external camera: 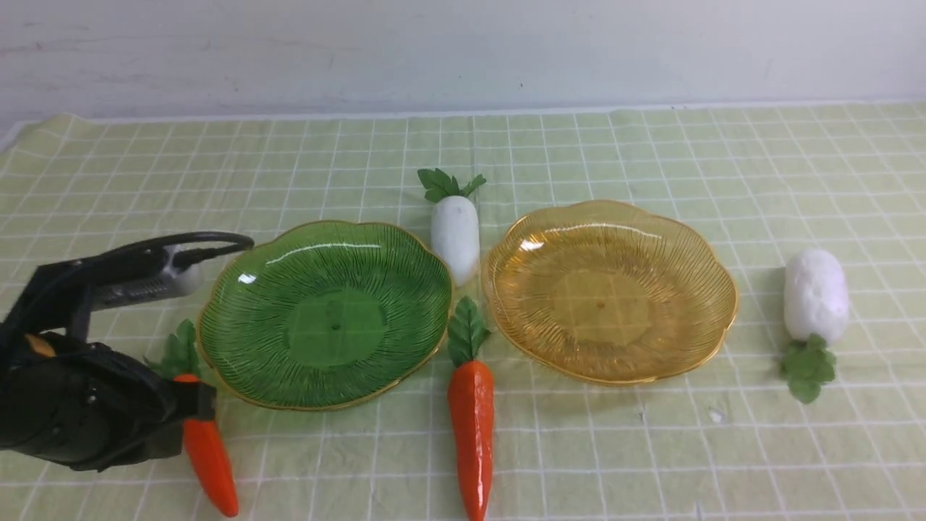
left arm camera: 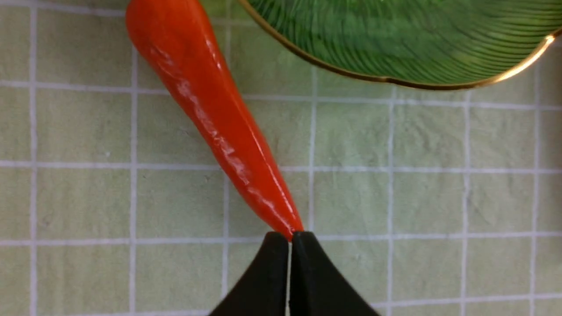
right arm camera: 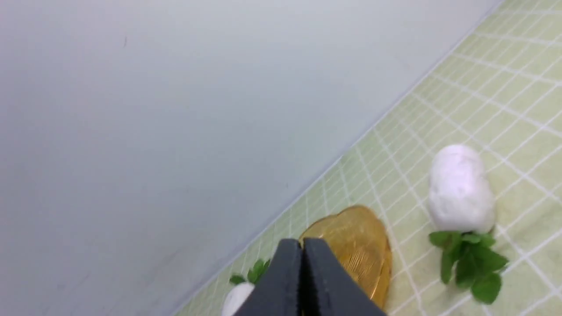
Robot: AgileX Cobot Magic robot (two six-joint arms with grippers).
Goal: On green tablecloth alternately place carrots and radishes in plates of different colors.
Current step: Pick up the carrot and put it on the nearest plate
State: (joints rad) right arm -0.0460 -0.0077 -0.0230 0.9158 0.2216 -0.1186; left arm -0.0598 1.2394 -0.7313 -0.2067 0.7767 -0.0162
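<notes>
The left claw (left arm camera: 290,239) has its jaws pressed together with only a hairline slit between them, and it holds nothing. In the left wrist view the thin end of a carrot (left arm camera: 210,114) sits right at the claw's tips. I cannot tell whether they touch or the claw merely hangs above it. From there the carrot's long axis runs ahead of the claw and slants a little to one side, thickening as it goes, flat on the green tablecloth (left arm camera: 395,197). Just beside its thick part curves the rim of the green plate (left arm camera: 395,39), which is empty. This arm is plainly the nearer one, and I judge the jaws must open and straddle the carrot's body crosswise before any lift. Farther off, a second carrot (external camera: 472,427) and a radish (external camera: 455,235) lie between the two plates. The right claw (right arm camera: 302,245) is likewise closed and empty, with the amber plate (right arm camera: 355,245) ahead of it and another radish (right arm camera: 459,191) nearer, off to one side.
</notes>
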